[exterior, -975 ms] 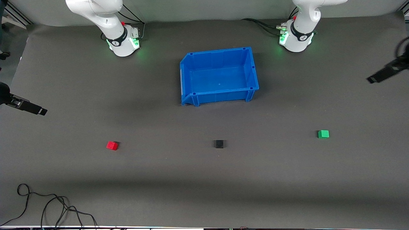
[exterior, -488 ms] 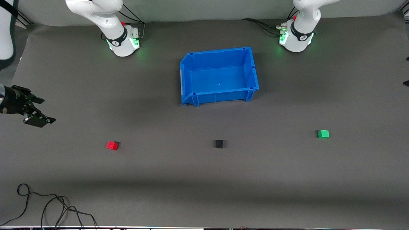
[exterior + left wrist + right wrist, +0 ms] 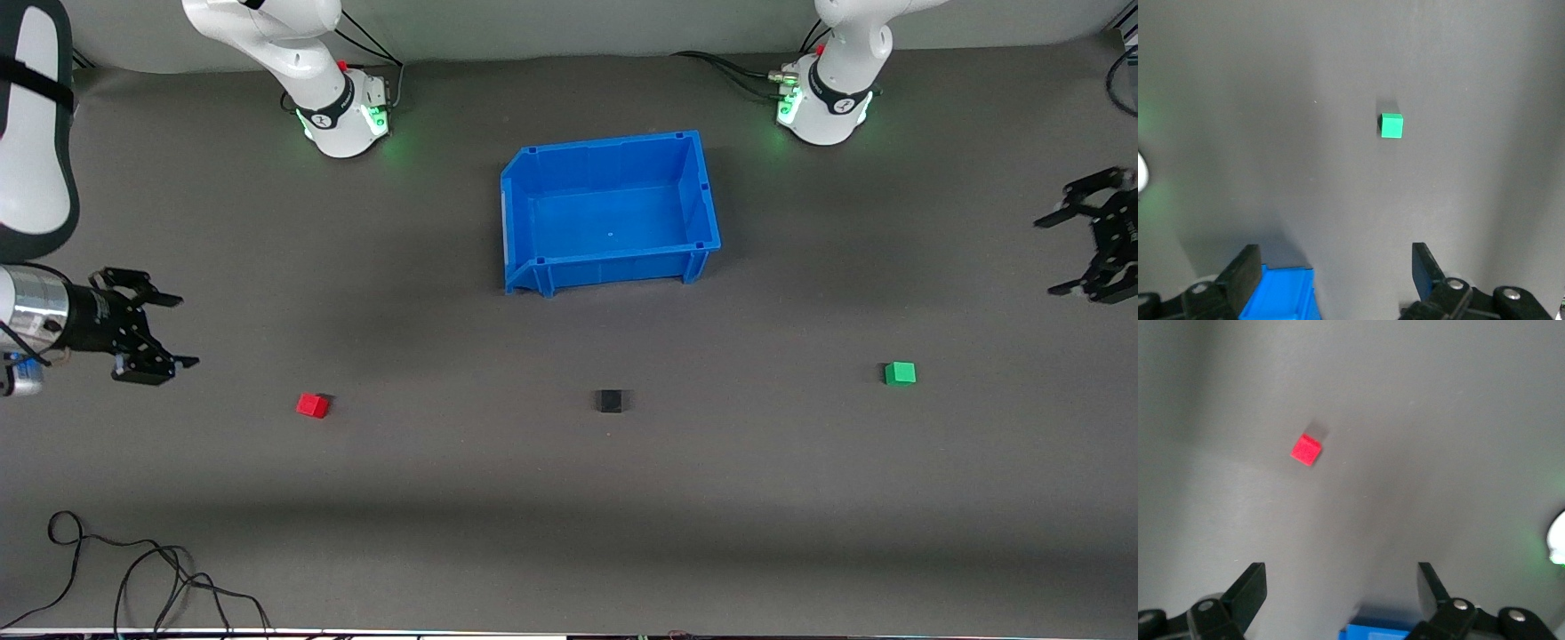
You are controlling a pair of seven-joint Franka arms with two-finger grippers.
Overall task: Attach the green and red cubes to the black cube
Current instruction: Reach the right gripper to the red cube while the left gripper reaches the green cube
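Green cube and red cube lie untouched, well apart from the black cube, while both arms have swung in, left gripper and right gripper spread wide (nothing held), probably for pickup.

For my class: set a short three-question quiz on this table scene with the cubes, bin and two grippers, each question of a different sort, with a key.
1. True or false: the black cube already touches the green cube.
2. Which cube lies toward the right arm's end of the table? A green, B black, C the red cube
3. Fill in: the blue bin holds ____ cubes.

Key
1. False; they lie well apart on the mat.
2. C. The right gripper is open near it, and the left gripper is open at the green cube's end.
3. No.
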